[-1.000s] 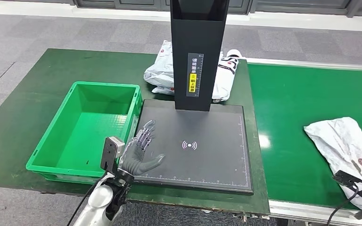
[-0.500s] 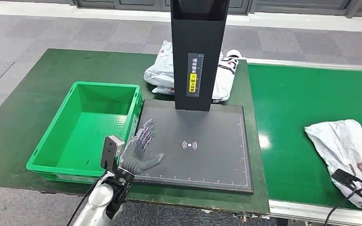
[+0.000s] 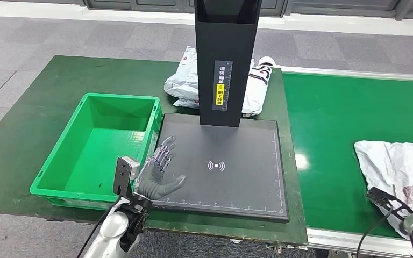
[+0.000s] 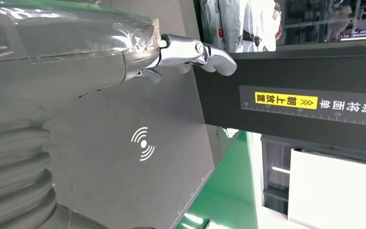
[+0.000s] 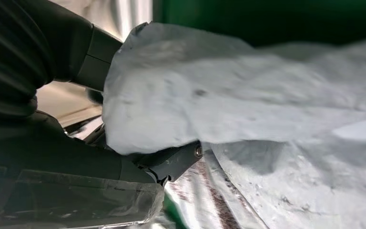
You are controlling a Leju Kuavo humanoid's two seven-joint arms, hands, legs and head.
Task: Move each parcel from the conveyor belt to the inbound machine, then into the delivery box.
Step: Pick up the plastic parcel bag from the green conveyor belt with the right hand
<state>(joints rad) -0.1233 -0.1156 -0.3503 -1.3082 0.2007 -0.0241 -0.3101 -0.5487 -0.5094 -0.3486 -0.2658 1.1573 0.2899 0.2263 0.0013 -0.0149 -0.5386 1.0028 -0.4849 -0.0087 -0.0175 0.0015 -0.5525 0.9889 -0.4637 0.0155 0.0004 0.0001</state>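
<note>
Left hand (image 3: 158, 174) unchanged: fingers spread, empty, hovering over the inbound machine (image 3: 247, 177) plate beside the green delivery box (image 3: 64, 161). On the conveyor belt (image 3: 333, 140), the white parcel (image 3: 395, 164) has crumpled and shifted since a second ago. Right hand (image 5: 138, 160) now clamps its near edge, so pickup appears underway.

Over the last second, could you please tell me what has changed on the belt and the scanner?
The right hand has closed in on the white parcel on the conveyor belt, and the parcel's near end has bunched up and shifted slightly leftward. The right wrist view shows fingers under its edge. The left hand stays spread over the inbound machine; the green box and far parcels are unchanged.
</note>
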